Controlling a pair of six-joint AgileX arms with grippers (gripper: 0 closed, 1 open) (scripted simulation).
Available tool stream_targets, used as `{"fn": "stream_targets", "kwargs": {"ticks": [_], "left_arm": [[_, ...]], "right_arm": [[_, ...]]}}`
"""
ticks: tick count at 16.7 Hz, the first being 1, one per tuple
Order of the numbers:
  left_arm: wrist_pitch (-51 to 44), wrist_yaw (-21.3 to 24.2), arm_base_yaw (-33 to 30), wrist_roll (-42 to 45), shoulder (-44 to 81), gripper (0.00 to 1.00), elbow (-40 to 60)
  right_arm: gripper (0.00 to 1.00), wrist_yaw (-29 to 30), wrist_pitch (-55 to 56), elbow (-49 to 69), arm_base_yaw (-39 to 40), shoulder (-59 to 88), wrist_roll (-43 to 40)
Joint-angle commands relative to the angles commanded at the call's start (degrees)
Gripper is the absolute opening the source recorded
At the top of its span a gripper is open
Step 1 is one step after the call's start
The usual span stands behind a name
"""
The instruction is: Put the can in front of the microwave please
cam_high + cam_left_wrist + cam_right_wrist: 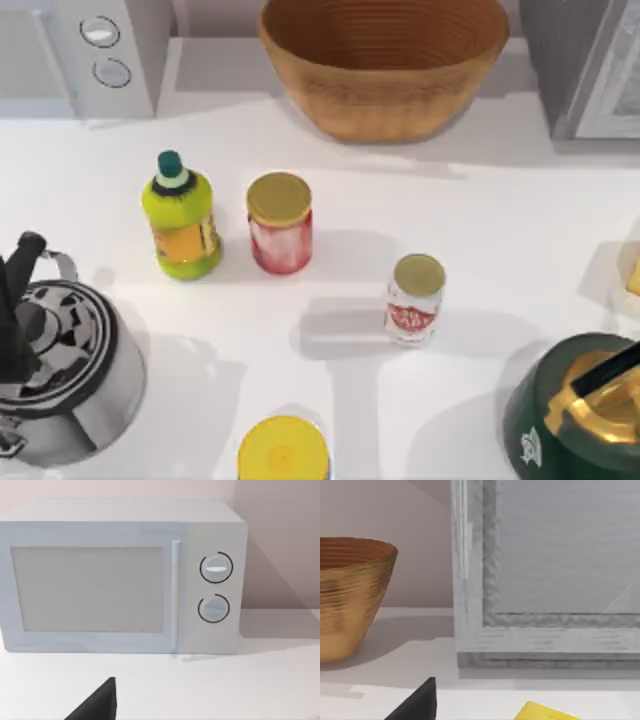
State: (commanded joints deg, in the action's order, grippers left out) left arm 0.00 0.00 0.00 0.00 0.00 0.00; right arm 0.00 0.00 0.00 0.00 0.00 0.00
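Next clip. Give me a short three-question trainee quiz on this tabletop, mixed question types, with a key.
1. True or false: the can already stands in front of the microwave.
2. What stands nearest the can? A) basket B) red jar C) green bottle
3. Fill in: the microwave's panel carries two round ____.

Key: 1 false, it stands mid-table, toward the right; 2 B; 3 knobs.
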Motion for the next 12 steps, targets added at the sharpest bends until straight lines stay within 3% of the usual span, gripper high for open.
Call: {"fn": "stream_targets", "kwargs": {"ticks": [6, 12], "left_arm": [[-3.6, 0.6, -2.7, 0.0, 4.9, 1.00, 5.2], [-19.5, 2.3, -12.6, -0.3, 27.9, 1.00, 26.1]], "right_arm": [[1.00, 0.0, 0.0, 0.0, 0.0, 0.0, 0.0], [1.00, 0.0, 0.0, 0.0, 0.0, 0.0, 0.0]]}}
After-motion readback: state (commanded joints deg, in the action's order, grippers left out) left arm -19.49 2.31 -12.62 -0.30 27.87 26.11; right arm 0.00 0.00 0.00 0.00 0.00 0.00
